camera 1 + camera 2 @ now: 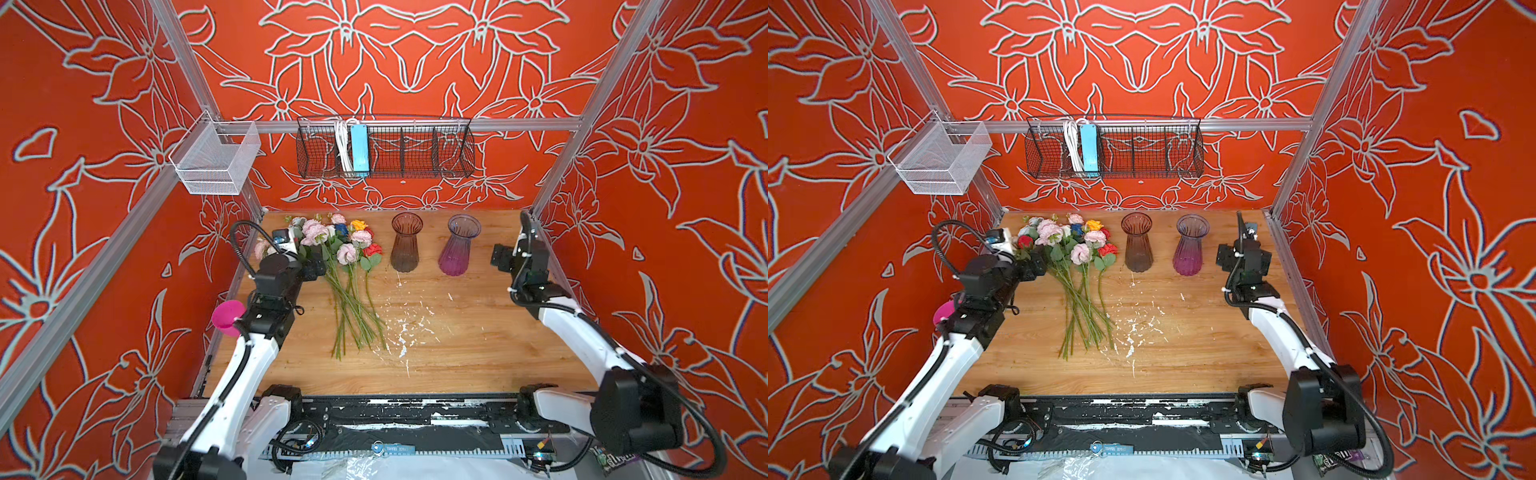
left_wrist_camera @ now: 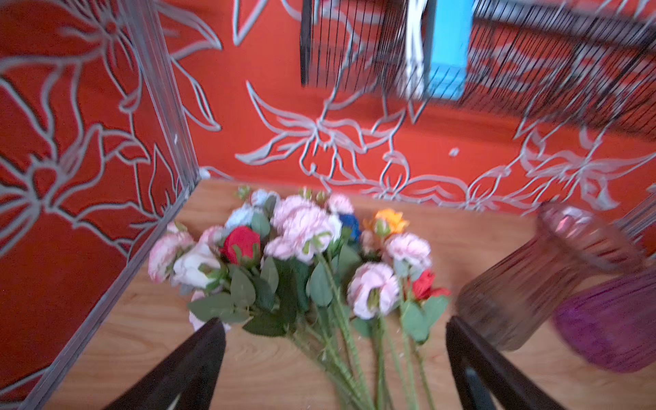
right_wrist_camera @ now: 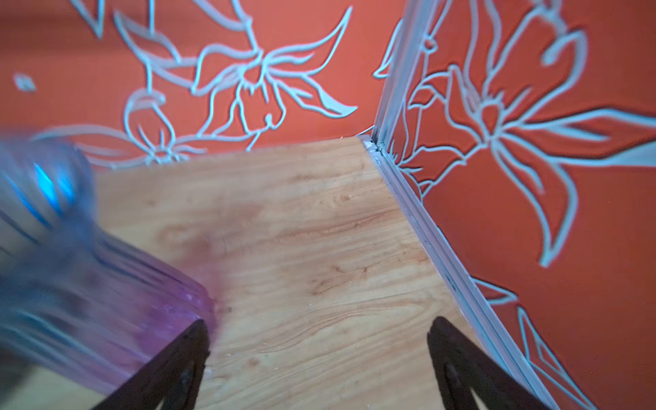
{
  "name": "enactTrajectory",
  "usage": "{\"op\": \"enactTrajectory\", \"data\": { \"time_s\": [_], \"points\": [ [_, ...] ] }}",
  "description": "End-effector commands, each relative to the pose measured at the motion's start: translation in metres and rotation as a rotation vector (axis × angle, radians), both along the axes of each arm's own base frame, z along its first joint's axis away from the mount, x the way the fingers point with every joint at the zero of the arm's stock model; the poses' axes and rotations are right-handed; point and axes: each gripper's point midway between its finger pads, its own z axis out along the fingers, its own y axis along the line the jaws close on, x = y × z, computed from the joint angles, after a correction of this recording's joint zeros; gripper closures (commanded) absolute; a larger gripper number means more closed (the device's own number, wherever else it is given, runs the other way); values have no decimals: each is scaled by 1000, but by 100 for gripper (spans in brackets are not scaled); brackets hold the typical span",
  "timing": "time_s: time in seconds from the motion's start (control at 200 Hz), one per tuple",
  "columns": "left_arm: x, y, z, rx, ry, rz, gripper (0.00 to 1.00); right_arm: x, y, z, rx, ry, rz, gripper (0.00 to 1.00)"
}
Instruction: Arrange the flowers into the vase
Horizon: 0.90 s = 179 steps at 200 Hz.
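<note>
The flowers (image 1: 340, 257) lie flat near the far-left corner of the table (image 1: 457, 353), with a brown vase (image 1: 406, 243) and a purple vase (image 1: 459, 245) upright beside them. Both the left gripper (image 2: 333, 323) and right gripper (image 3: 317, 323) gape wide, holding nothing.

Left arm (image 1: 274, 274): white shell links, black joint housings.
Right arm (image 1: 577, 332): the same white and black.
Cables (image 1: 243, 368): black ribbed hose, held with white ties.
Fingers (image 2: 191, 365): dark, tapering to a point.

The flowers (image 1: 1080, 253) are lying on the desk (image 1: 1204, 345) beside a brown vase (image 1: 1137, 245) and a purple vase (image 1: 1190, 249), both standing upright.
</note>
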Motion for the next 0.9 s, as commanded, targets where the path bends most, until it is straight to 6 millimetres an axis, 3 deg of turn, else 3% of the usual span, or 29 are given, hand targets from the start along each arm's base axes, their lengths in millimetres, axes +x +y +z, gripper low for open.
{"op": "enactTrajectory", "data": {
  "time_s": [0.0, 0.03, 0.06, 0.145, 0.175, 0.24, 0.3, 0.445, 0.53, 0.686, 0.891],
  "points": [
    [-34, 2, -21, -346, 160, 92, 3, -37, 9, -13, 235, 157, -56, 3],
    [-35, -10, -6, -324, 110, -4, 3, -41, 7, -7, 333, 124, -102, 2],
    [-36, -12, 5, -351, 40, -29, 3, -37, 20, 4, 386, 96, -13, 3],
    [-32, -6, 18, -473, -119, -28, 3, -28, 37, 32, 416, 110, 87, 20],
    [-27, -11, 22, -476, -114, -71, 0, -26, 37, 38, 408, 151, 85, 21],
    [-12, -13, 30, -501, -61, -67, 9, -11, 42, 48, 396, 221, 104, 22],
    [9, -14, 30, -505, 21, -56, 14, 7, 60, 57, 411, 318, 195, 20],
    [67, -22, 8, -503, 266, -43, 24, 50, 73, 46, 427, 479, 224, 21],
    [86, -36, -11, -487, 373, -112, 26, 55, 75, 32, 418, 565, 226, 27],
    [90, -53, -51, -540, 481, -171, 29, 60, 82, 16, 433, 608, 248, 31],
    [84, -62, -50, -555, 492, -222, 29, 61, 89, -6, 424, 646, 241, 40]
  ]
}}
